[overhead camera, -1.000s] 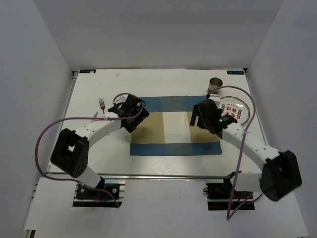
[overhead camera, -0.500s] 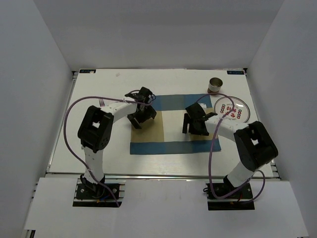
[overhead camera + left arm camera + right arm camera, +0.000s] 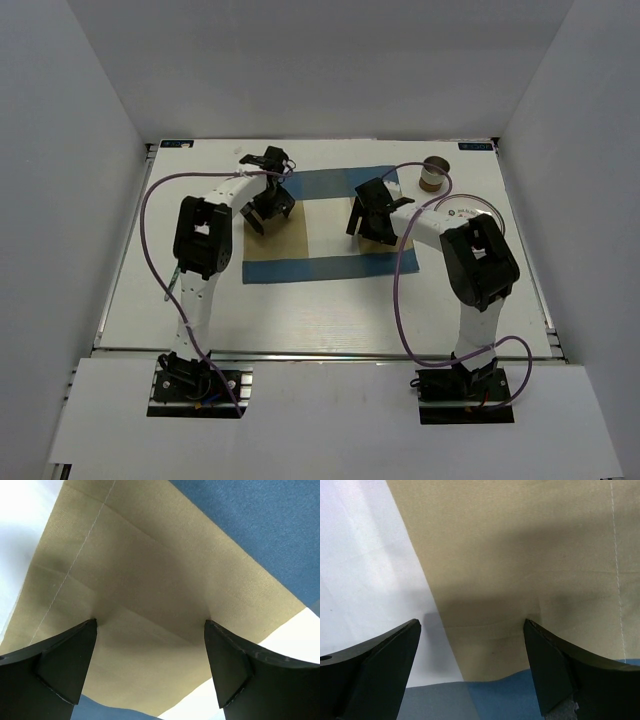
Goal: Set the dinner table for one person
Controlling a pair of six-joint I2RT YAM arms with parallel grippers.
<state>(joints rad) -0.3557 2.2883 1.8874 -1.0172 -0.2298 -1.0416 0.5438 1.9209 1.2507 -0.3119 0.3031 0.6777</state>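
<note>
White wood-grain dinner table [image 3: 330, 320] is spreading beneath both arms. On it the placemat [image 3: 320, 255] is sitting farther toward eleven o'clock than a second ago, likely being squared for the setting. The left gripper [image 3: 150, 625] and right gripper [image 3: 472, 622] are standing wide apart, tips pressing cloth, clasping nothing. Beyond, the plate [image 3: 467, 208] and cup [image 3: 434, 173] are waiting at two o'clock.

Plain pale walls [image 3: 320, 70], three sides

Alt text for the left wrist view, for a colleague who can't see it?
The left hand, its black fingers spread wide, presses both tips onto the tan panel of the blue-and-tan checked cloth placemat, creasing it between them. White tabletop shows at the left edge.
</note>
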